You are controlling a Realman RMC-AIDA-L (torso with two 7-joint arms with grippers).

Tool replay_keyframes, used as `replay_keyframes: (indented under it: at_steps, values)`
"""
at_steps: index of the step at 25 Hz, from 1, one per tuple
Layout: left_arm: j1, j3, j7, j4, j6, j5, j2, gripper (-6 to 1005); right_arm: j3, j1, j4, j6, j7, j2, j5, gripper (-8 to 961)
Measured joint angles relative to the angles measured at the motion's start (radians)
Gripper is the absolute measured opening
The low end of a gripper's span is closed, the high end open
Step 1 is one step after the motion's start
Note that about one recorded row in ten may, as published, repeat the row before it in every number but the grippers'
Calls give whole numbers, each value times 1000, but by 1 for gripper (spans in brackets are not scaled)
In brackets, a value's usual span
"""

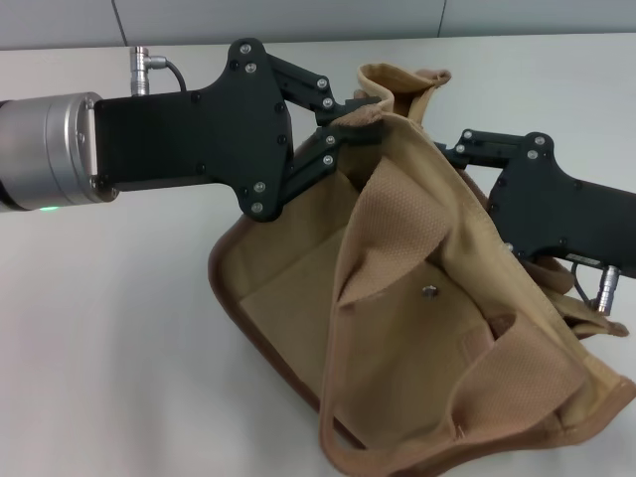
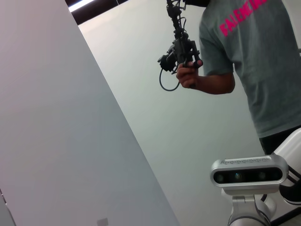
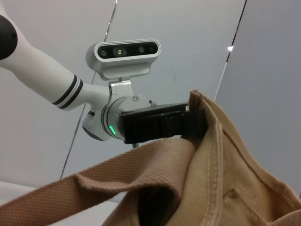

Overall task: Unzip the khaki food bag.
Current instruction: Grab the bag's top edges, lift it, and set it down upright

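Head view: the khaki food bag (image 1: 437, 328), a boxy tan canvas tote with brown-piped edges and woven webbing handles, lies tipped and slumped on the pale grey table (image 1: 109, 328), its front pocket with a silver snap (image 1: 429, 292) facing up. The left gripper (image 1: 360, 117), black and reaching in from the left, has its fingers drawn together on a raised fold of cloth at the bag's top far corner; the right gripper (image 1: 449, 151), also black, meets the bag's upper right edge, its fingertips hidden by the canvas, so whether it pinches anything cannot be told. Left wrist view: only a light wall, a person in a grey shirt (image 2: 249, 52) holding a dark handheld device (image 2: 179, 52), and the right arm's wrist camera (image 2: 248, 173) (no bag, no fingers). Right wrist view: tan canvas and a webbing handle (image 3: 84, 183) fill the foreground, with the left gripper's black body (image 3: 160, 123) pressed against the upper edge. Handling, as a judgement: the canvas is light, soft and collapses readily, so one gripper should tension the cloth beside the zipper while the other takes the pull, which is not visible here.
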Motion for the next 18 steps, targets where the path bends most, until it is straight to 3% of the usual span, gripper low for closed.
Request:
replay_keyframes:
  at_steps: [6, 18]
  values:
    - [4, 1, 0, -1, 0, -3, 1, 75, -1, -3, 6, -16, -1, 0, -10, 356]
    - [5, -6, 1, -5, -8, -17, -1, 88, 10, -31, 39, -88, -82, -1, -17, 117]
